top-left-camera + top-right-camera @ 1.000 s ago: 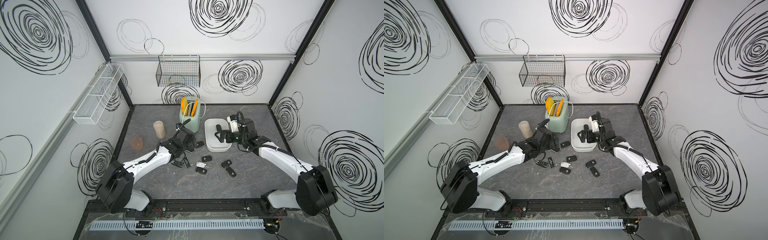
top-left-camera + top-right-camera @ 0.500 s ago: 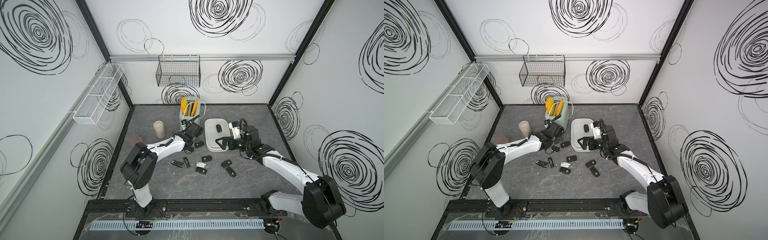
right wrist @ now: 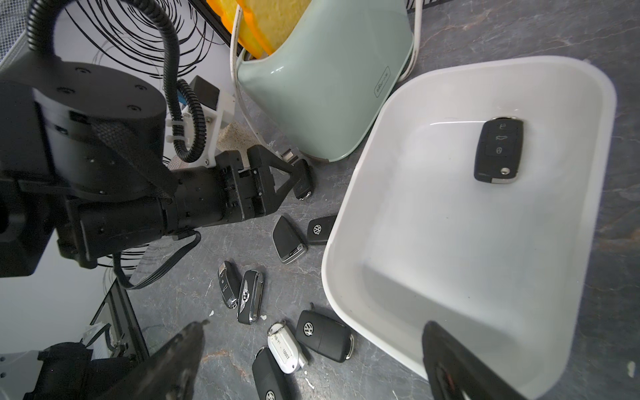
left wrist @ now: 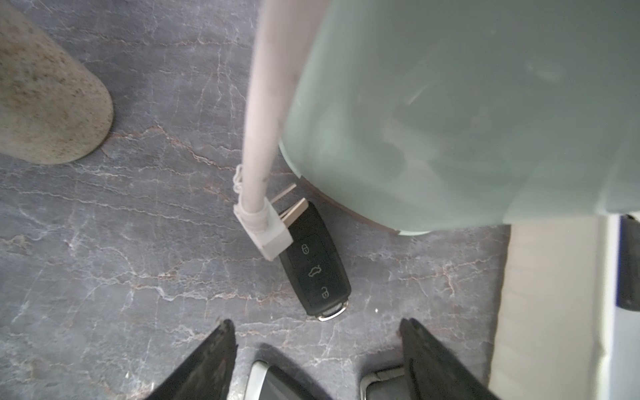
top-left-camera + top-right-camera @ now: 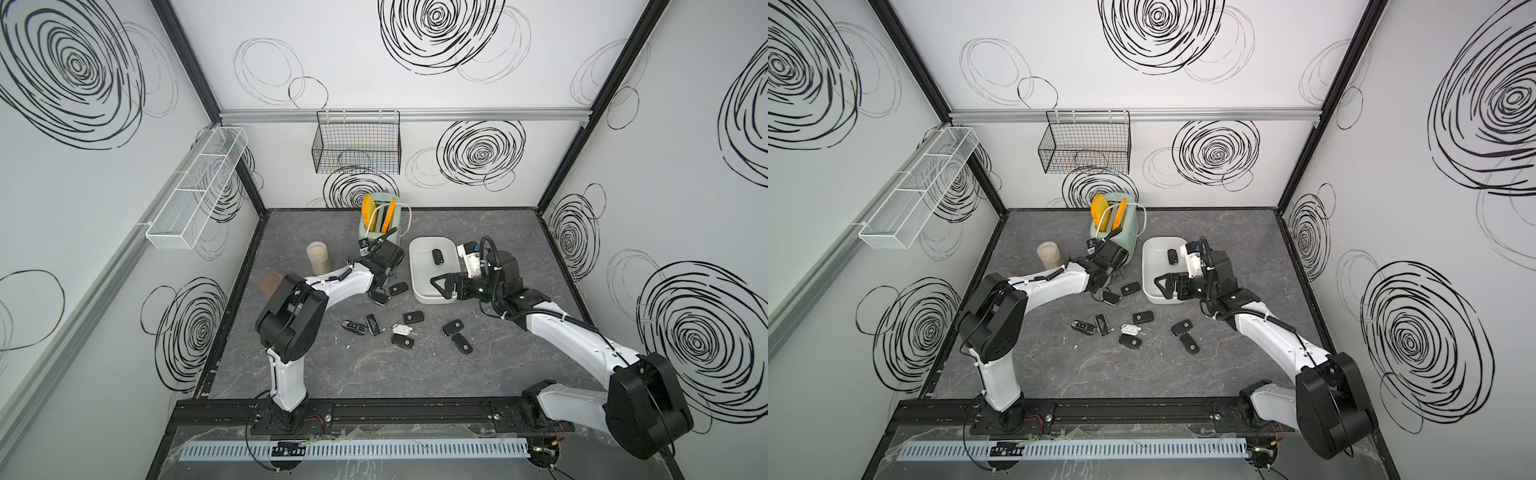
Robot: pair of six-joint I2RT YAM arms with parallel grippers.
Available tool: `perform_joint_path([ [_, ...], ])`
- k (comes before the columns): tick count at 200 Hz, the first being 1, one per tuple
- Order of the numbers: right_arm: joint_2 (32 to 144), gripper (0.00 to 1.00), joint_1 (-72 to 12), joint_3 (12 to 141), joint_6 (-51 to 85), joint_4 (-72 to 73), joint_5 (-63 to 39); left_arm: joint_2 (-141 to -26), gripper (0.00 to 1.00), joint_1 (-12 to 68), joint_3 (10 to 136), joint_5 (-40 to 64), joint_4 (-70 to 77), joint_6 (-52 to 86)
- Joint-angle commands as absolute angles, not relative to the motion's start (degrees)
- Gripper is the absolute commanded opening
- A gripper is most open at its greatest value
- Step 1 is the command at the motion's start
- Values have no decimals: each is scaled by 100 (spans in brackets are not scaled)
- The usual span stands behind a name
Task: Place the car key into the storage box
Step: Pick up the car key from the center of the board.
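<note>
The white storage box (image 5: 419,286) (image 3: 346,277) stands right of the toaster, with one black car key (image 5: 437,256) (image 3: 498,152) lying in its far end. My right gripper (image 5: 441,285) (image 3: 315,325) hangs open and empty over the box's near left rim. My left gripper (image 5: 383,277) (image 4: 317,332) is open and low at the toaster's foot. Just ahead of its fingertips lies another black car key (image 4: 317,273) (image 3: 303,180), untouched, with the toaster's white plug (image 4: 265,225) resting on its far end. Several more keys (image 5: 402,341) lie loose on the table.
The mint toaster (image 5: 380,224) with orange slices stands close behind the left gripper. A beige cup (image 5: 318,257) and a brown disc (image 5: 270,282) are to its left. A black wire basket (image 5: 356,147) and a white mesh rack (image 5: 195,199) hang on the walls.
My right gripper has drawn back from over the box toward its near rim, uncovering the key inside. The left gripper has moved up to the toaster's foot and its jaws have narrowed a little.
</note>
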State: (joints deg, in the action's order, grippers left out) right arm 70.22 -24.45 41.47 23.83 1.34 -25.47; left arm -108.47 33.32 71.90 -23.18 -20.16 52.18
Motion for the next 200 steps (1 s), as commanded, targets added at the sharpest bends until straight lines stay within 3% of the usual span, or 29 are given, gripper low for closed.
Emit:
perform_joint_path([
  [1,6863,99,-2433,4157,2391,228,-2554,-11070,78,3287,7356,-2319,-2013,5361],
  [200,6943,99,-2384,4219,2346,101,-2478,-11672,69,3017,7226,-2350,-1754,4717],
])
